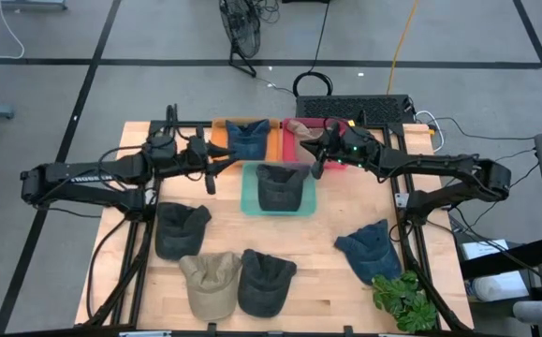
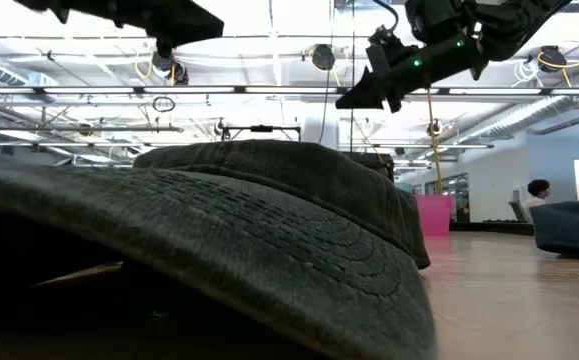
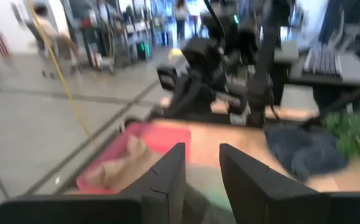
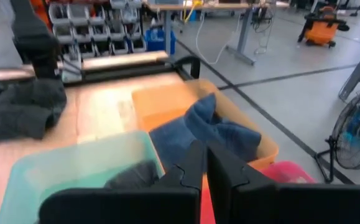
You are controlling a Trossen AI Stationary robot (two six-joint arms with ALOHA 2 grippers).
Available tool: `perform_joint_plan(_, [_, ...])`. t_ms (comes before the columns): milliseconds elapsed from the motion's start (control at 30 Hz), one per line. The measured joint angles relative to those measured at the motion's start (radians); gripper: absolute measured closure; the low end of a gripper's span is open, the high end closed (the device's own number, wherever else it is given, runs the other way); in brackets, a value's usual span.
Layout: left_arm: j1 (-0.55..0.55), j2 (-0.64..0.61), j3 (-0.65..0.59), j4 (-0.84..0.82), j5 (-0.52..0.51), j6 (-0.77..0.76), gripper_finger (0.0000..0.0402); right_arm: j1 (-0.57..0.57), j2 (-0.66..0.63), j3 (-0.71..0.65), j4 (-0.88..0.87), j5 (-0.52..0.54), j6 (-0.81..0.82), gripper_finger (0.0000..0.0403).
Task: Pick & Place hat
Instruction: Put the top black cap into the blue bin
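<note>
Three trays stand at the table's far side. The teal tray (image 1: 247,195) (image 4: 55,168) holds a dark grey hat (image 1: 280,185) (image 4: 133,175). In the orange tray (image 1: 219,131) lies a blue hat (image 1: 248,139) (image 4: 211,130), and in the red tray (image 1: 293,150) (image 3: 161,134) a tan hat (image 1: 300,129) (image 3: 120,165). My left gripper (image 1: 211,180) (image 3: 203,171) is open, raised left of the teal tray. My right gripper (image 1: 316,168) (image 4: 204,163) is shut on nothing, raised over the teal tray's far right corner.
Several hats lie flat on the near half of the table: dark grey (image 1: 182,227), khaki (image 1: 212,279), dark (image 1: 264,279) and blue (image 1: 369,248) (image 3: 301,149). A green plant (image 1: 403,298) stands at the near right corner. One dark hat (image 2: 269,230) fills the low view.
</note>
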Motion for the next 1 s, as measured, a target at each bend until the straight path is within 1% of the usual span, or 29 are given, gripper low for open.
perform_joint_plan(100, [-0.059,0.022,0.067,-0.132,-0.041,-0.007,0.0291,0.0,-0.004,0.0,-0.024,0.0,-0.041,0.0403])
perform_joint_plan(233, [-0.156,0.035,0.161,-0.299,-0.054,-0.088,0.0291,0.0,-0.015,0.0,-0.057,0.001,-0.079,0.0403])
perform_joint_plan(333, [-0.244,0.056,0.212,-0.437,-0.057,-0.126,0.0291,0.0,-0.045,0.0,-0.108,0.001,-0.058,0.0403])
perform_joint_plan(367, [-0.275,0.067,0.229,-0.459,-0.064,-0.143,0.0291,0.0,-0.057,0.0,-0.122,0.0,-0.055,0.0403])
perform_joint_plan(467, [-0.364,0.097,0.269,-0.56,-0.108,-0.21,0.0291,0.0,-0.106,0.0,-0.165,-0.001,-0.046,0.0403])
perform_joint_plan(600, [-0.465,0.157,0.301,-0.68,-0.156,-0.316,0.0291,0.0,-0.182,0.0,-0.212,-0.007,0.019,0.0403])
perform_joint_plan(700, [-0.526,0.189,0.307,-0.735,-0.16,-0.373,0.0291,0.001,-0.229,0.0,-0.248,-0.057,0.056,0.0403])
perform_joint_plan(833, [-0.573,0.227,0.307,-0.889,-0.158,-0.478,0.0291,0.004,-0.26,0.0,-0.312,-0.15,0.097,0.0403])
perform_joint_plan(900, [-0.578,0.24,0.307,-0.995,-0.159,-0.565,0.0291,0.011,-0.264,0.0,-0.332,-0.189,0.115,0.0403])
perform_joint_plan(1000, [-0.577,0.252,0.307,-1.174,-0.145,-0.737,0.0291,0.029,-0.264,0.0,-0.345,-0.219,0.135,0.0403])
